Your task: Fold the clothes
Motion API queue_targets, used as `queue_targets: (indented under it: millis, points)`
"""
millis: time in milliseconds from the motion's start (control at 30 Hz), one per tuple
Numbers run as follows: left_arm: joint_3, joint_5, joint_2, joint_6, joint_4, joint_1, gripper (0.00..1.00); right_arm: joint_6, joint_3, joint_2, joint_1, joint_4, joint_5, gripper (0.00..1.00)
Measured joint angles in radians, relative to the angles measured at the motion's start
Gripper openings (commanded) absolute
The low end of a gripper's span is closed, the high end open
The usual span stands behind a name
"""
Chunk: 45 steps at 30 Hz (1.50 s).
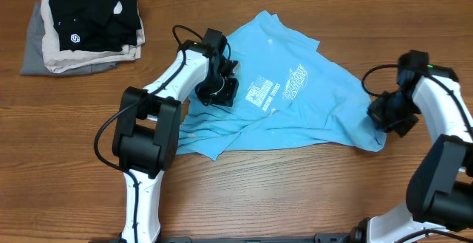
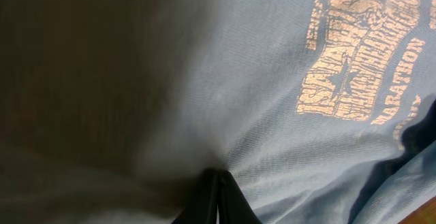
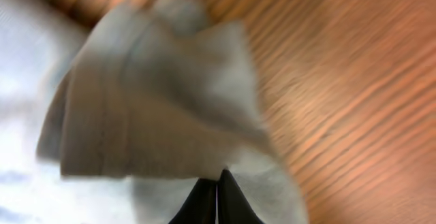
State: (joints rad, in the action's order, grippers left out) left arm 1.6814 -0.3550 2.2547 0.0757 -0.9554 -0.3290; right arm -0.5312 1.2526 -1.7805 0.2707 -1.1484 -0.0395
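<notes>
1. The left jaws are shut with their tips together, pinching the thin cloth of the light sky-blue short-sleeved T-shirt (image 1: 318, 117). In the left wrist view creases fan out from the pinch, so I judge it a real hold and not a mere touch.
2. That pinch sits in from the shirt's 9 o'clock edge, just beside the printed lettering (image 1: 275, 89). A hold there probably serves to lift or drag that side so the rumpled cloth can be spread flat before any fold.
3. The right jaws are closed too, their tips meeting on a doubled, hemmed flap of the same shirt. The right wrist view is blurred, so I cannot tell how deep the bite goes.
4. This flap is the shirt's 4 o'clock corner, with bare wood beside it. Holding these two spots would let the two arms stretch the cloth between them.
5. The shirt lies about the centre of the brown wooden worktop (image 1: 295, 191), unfolded and wrinkled, with a bunched tail towards 7 o'clock.
6. The left arm (image 1: 166, 88) rises from 7 o'clock and slants towards 1 o'clock, its wrist bent down onto the cloth.
7. The right arm (image 1: 443, 103) climbs the 3 o'clock edge, its wrist hooked inward towards 9 o'clock.
8. A stack of folded garments (image 1: 89, 29), black over beige and grey, sits at 10 o'clock, well apart from both arms.
</notes>
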Motion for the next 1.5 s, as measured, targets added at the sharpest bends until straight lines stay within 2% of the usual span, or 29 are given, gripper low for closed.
queue_targets:
  millis: [467, 667, 700, 733, 767, 800, 1000, 1033, 1067, 1167, 1233, 1333, 1400, 1500]
  points:
    - [0.099, 0.061, 0.005, 0.001, -0.172, 0.143, 0.04, -0.014, 0.077, 0.021, 0.305, -0.144, -0.076, 0.04]
    - [0.195, 0.062, 0.005, 0.026, -0.234, 0.19, 0.04, -0.035, 0.083, 0.072, 0.393, -0.278, -0.071, 0.04]
    - [0.21, 0.059, 0.005, 0.026, -0.237, 0.194, 0.04, -0.043, 0.083, 0.077, 0.394, -0.294, -0.073, 0.08]
    - [0.23, 0.053, 0.005, 0.026, -0.239, 0.196, 0.04, -0.056, 0.083, 0.083, 0.394, -0.304, -0.073, 0.35]
    - [0.246, 0.043, 0.005, 0.025, -0.24, 0.198, 0.04, -0.065, 0.083, 0.087, 0.394, -0.309, -0.073, 0.97]
    - [0.264, 0.029, 0.005, 0.021, -0.24, 0.198, 0.05, -0.069, 0.083, 0.091, 0.394, -0.311, -0.072, 1.0]
    - [0.315, -0.069, 0.005, -0.024, -0.177, 0.143, 0.47, -0.064, 0.083, 0.094, 0.394, -0.292, -0.036, 1.0]
    - [0.315, -0.072, 0.005, -0.025, -0.173, 0.136, 0.49, -0.061, 0.083, 0.094, 0.394, -0.287, -0.027, 1.0]
    - [0.315, -0.079, 0.005, -0.029, -0.161, 0.118, 0.56, -0.039, 0.083, 0.094, 0.394, -0.266, 0.0, 1.0]
    - [0.315, -0.095, 0.005, -0.055, -0.108, 0.058, 0.63, 0.061, 0.083, 0.094, 0.394, -0.198, 0.132, 1.0]
    - [0.315, -0.103, 0.008, -0.072, -0.066, 0.015, 0.62, 0.124, 0.083, 0.094, 0.391, -0.165, 0.226, 0.96]
    - [0.315, -0.112, 0.02, -0.095, -0.007, -0.042, 0.45, 0.215, 0.083, 0.094, 0.369, -0.133, 0.346, 0.79]
    - [0.315, -0.117, 0.031, -0.104, 0.005, -0.067, 0.4, 0.257, 0.083, 0.094, 0.341, -0.124, 0.382, 0.61]
    - [0.315, -0.121, 0.056, -0.109, 0.003, -0.09, 0.26, 0.29, 0.082, 0.094, 0.28, -0.112, 0.414, 0.46]
